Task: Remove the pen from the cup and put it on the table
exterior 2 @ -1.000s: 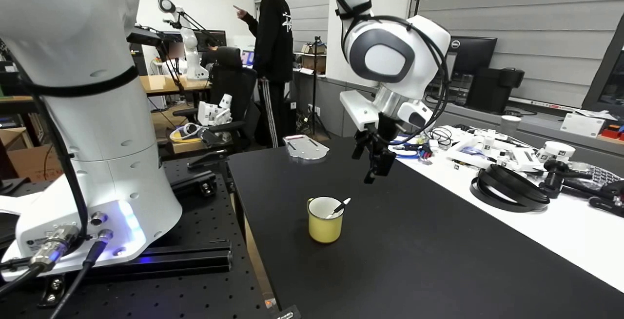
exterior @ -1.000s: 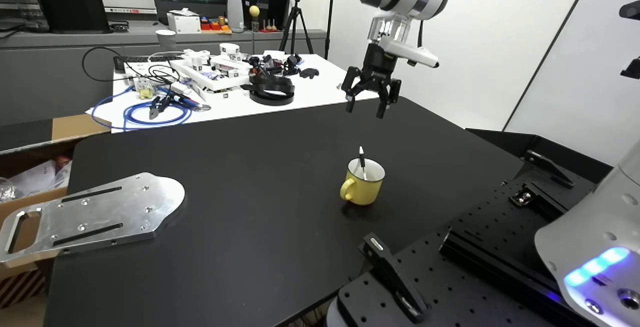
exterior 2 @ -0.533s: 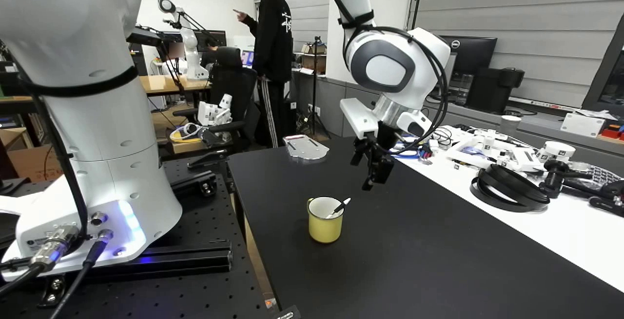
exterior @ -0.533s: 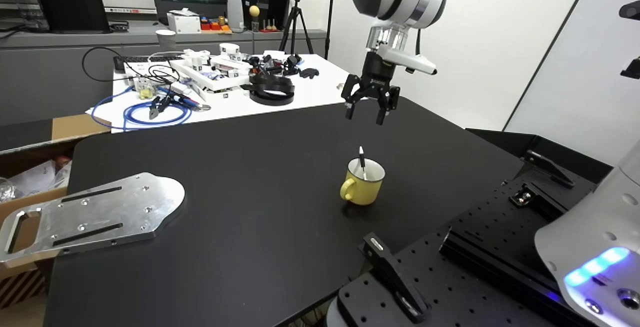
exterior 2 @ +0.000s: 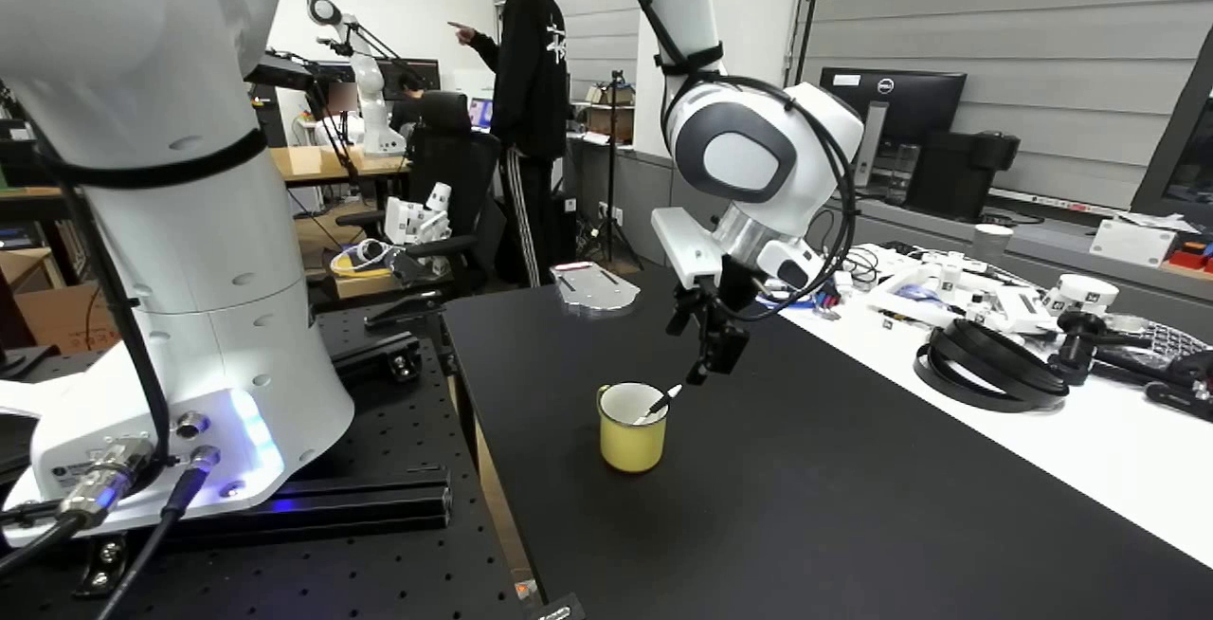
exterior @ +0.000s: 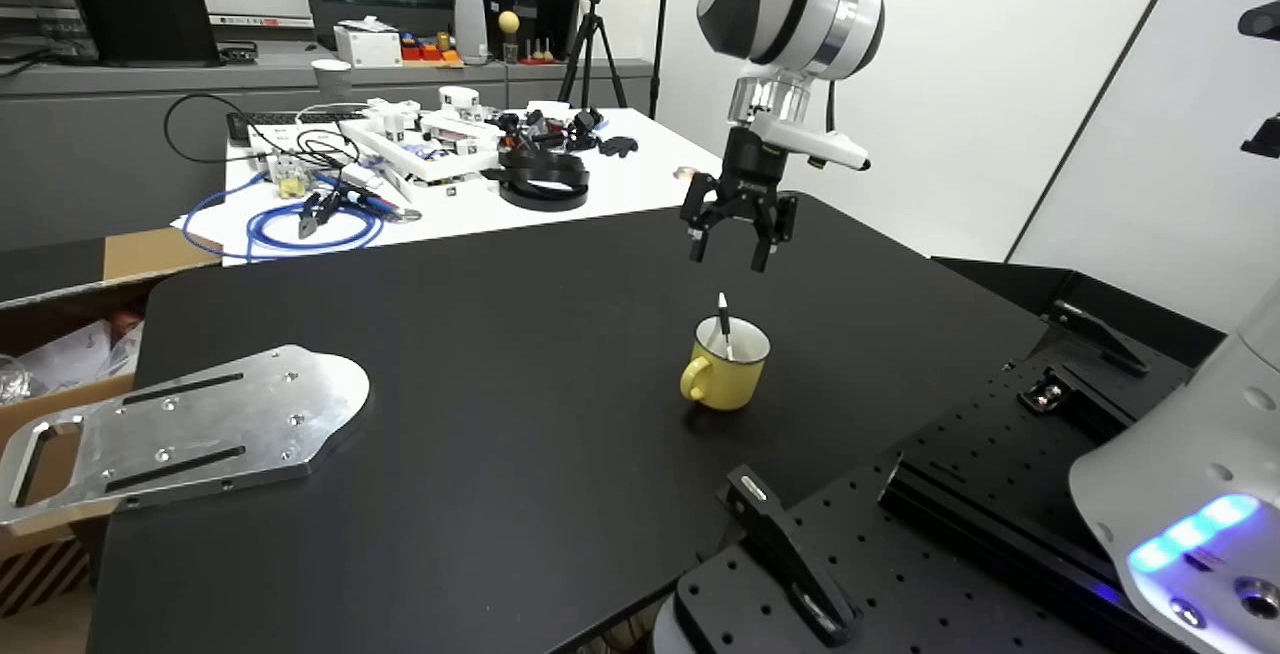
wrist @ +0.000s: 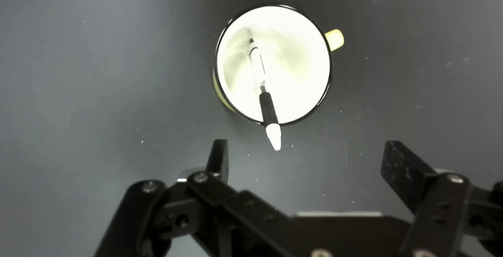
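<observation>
Hanging above the table, the gripper had its fingers wide apart and empty. A good grasp, it seemed, meant descending clear of the rim of the cup, pinching the jutting end of the pen, then lifting along its lean. In the wrist view the cup, handle at 2 o'clock, held the pen, leaning past its rim at 6.

The yellow cup, pale inside, stood upright on the black counter, lower than the gripper and to one side. The dark pen leaned in it, whitish end past the rim, toward the gripper.
</observation>
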Motion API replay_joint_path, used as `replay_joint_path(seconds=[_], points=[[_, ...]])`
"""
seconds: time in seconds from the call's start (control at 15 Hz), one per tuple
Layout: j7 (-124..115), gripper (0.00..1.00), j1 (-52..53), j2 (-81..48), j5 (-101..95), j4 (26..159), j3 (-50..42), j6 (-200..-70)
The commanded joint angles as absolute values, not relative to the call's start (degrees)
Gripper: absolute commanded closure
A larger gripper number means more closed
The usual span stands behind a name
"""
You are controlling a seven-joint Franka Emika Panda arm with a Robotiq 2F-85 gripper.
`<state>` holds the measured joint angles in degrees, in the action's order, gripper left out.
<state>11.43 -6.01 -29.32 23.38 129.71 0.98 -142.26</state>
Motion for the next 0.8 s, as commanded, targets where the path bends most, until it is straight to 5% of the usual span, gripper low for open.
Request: replay_joint_path(seconds=[0.0,0.73], points=[[10.08,0.0,-7.59,-31.44,22.76,128.05,2.16,-142.18],[10.6,0.0,-9.46,-37.11,22.63,125.28,3.77,-145.09]])
